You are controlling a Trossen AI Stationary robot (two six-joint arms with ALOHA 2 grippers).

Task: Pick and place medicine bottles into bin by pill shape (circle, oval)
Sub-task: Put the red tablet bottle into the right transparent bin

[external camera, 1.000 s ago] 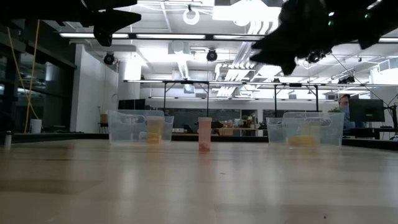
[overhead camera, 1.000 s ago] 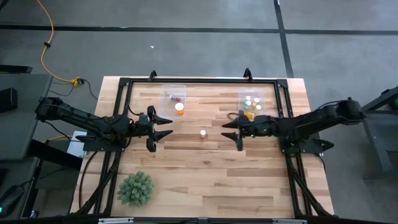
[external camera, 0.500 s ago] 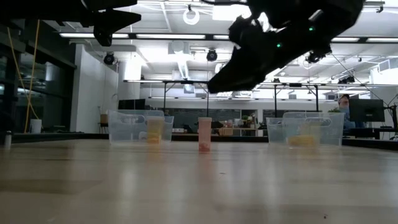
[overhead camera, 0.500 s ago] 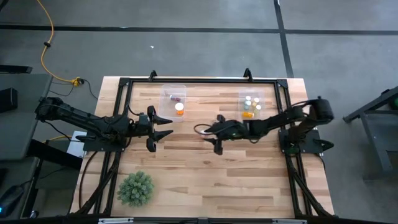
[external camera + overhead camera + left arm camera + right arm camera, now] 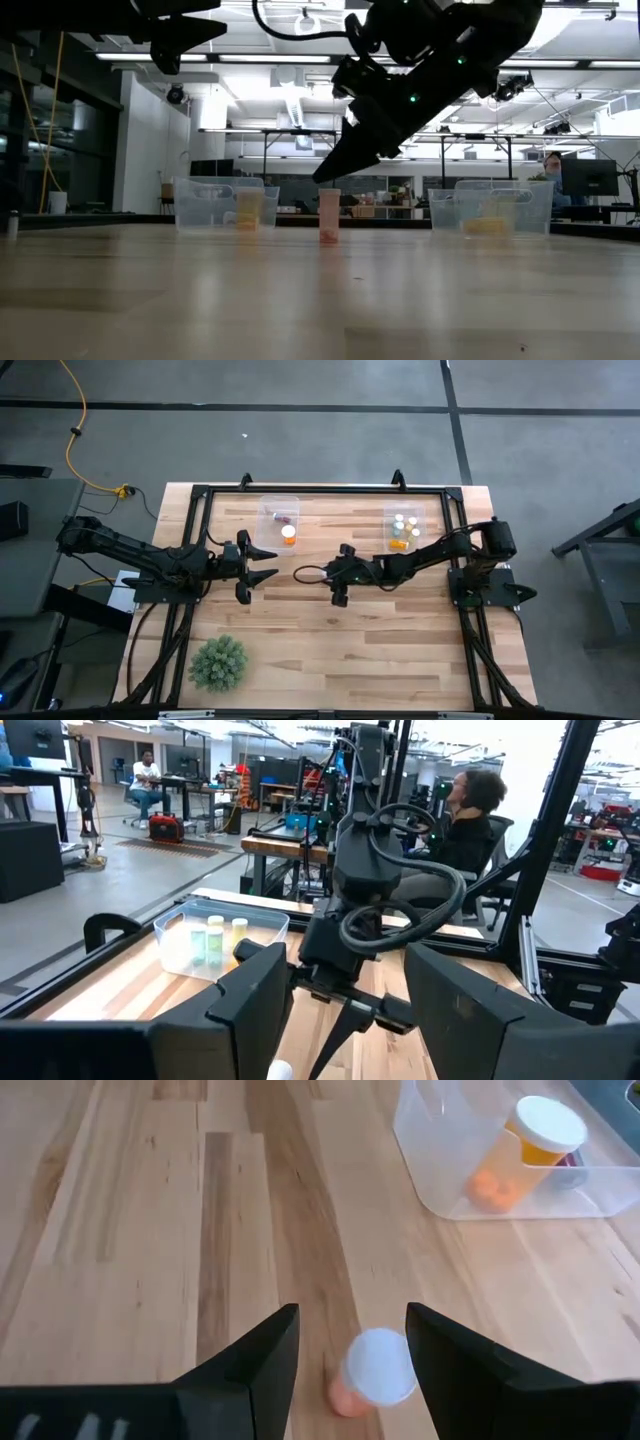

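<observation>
A small orange bottle with a white cap stands upright on the table's middle; it also shows in the low view. My right gripper is open and hangs just above the bottle, one finger on either side, touching nothing. My left gripper is open and empty, left of centre. A larger orange bottle lies in the far left bin. Several small bottles lie in the far right bin.
A green spiky plant stands at the near left corner. A black frame runs along the table's edges. Bare wood lies near and right of the bottle. People sit in the room beyond the table.
My right gripper has gone from in front of the right bin toward the table's left and down, and now hangs over the small bottle in the middle, still open. The bottle has stayed put.
</observation>
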